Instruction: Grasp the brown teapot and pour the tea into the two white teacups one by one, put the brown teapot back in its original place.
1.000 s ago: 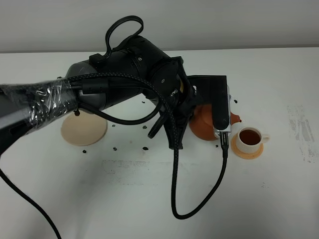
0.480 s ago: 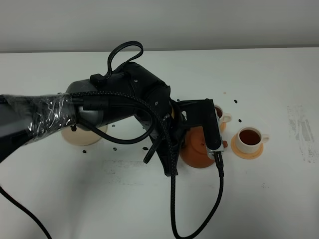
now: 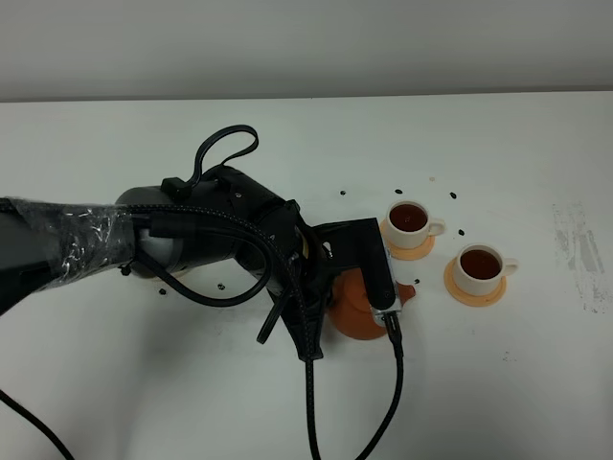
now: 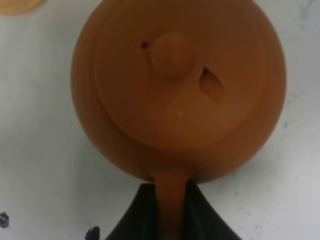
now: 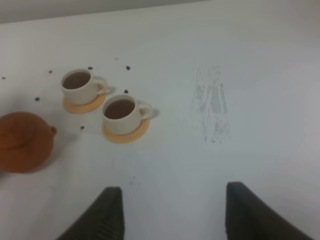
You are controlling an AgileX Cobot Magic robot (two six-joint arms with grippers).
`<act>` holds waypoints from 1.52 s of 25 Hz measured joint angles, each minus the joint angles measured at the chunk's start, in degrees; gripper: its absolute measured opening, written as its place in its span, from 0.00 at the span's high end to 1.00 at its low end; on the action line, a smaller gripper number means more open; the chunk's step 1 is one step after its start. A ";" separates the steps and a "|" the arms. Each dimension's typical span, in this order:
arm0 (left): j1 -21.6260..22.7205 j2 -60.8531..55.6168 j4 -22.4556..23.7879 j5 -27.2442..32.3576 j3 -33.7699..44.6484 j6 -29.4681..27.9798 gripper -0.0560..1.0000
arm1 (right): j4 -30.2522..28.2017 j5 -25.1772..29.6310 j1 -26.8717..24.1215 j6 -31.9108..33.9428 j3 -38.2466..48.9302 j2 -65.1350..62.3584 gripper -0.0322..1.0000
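The left gripper [image 4: 170, 210] held the brown teapot [image 4: 177, 90] upright by its loop handle, fingers [image 4: 202, 215] clamped either side, presumably for carrying it back. Both white teacups [image 3: 410, 218] [image 3: 479, 267], beyond the spout, already held tea, while the right gripper [image 5: 170, 210] hung half open and empty above the bench [image 5: 250, 60].

The left end effector [image 4: 169, 215] has carried the brown teapot [image 3: 359, 305] away from the 2 white teacups [image 3: 410, 218] [image 3: 479, 264], which were just beside it 1 s ago and still sit close by, both uncovered.
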 joint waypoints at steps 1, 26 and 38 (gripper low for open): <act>0.18 0.00 0.00 -0.94 0.73 0.00 0.87 | 0.00 0.00 0.00 0.00 0.00 0.00 0.54; 6.86 -14.57 -0.31 -5.31 8.64 -10.56 0.87 | 0.00 0.00 0.00 -0.01 0.00 0.00 0.54; 22.19 -19.82 -2.08 -1.34 13.47 -22.27 0.87 | 0.00 0.00 0.00 -0.01 0.00 0.00 0.54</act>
